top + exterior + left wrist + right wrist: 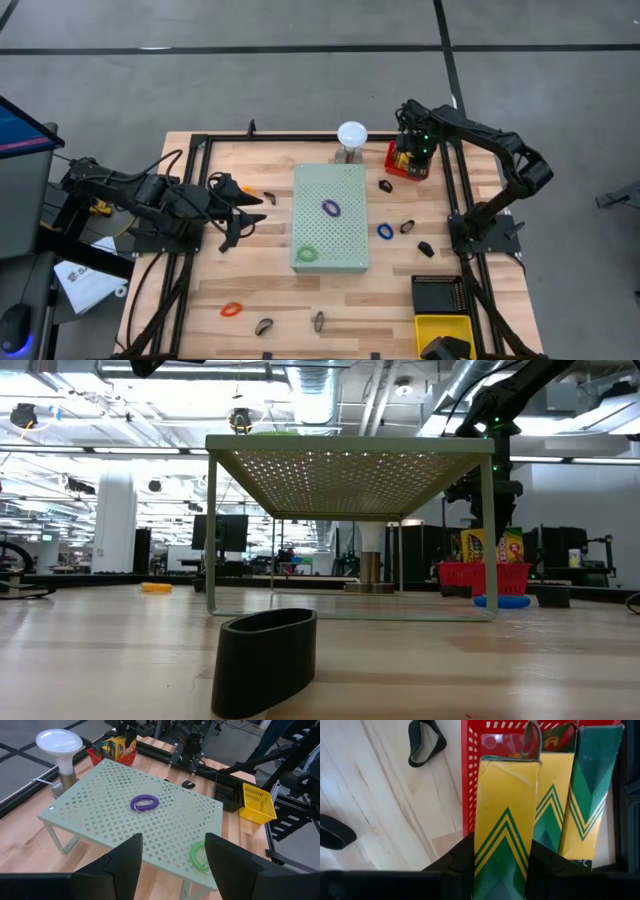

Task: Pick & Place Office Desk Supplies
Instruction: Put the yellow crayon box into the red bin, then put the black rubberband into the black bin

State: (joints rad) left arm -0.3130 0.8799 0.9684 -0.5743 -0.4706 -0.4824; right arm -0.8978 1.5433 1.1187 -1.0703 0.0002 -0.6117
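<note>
My right gripper (409, 152) points down into a red basket (392, 160) at the far right and is shut on a yellow-green box (506, 820). Two more boxes (570, 795) stand beside it in the basket. My left gripper (240, 210) hovers open left of the pale-green board (345, 225), with nothing between its fingers. A purple loop (144, 803) and a green loop (199, 857) lie on the board. On the table lie a blue loop (385, 231), an orange loop (231, 309) and black clips (426, 248). My right gripper pinches the yellow-green box between its two fingers (462, 862), one on each narrow side (481, 840) near the box's upper end. The fingers come from above, pointing down. The box stands upright with its lower end (510, 762) inside the red basket; whether it touches the basket's floor I cannot tell.
A white dome lamp (351, 133) stands behind the board. A yellow bin (445, 330) and a black tray (440, 295) sit at the near right. More black clips lie at the near edge (264, 326) and beside the basket (385, 185). A dark frame runs round the table.
</note>
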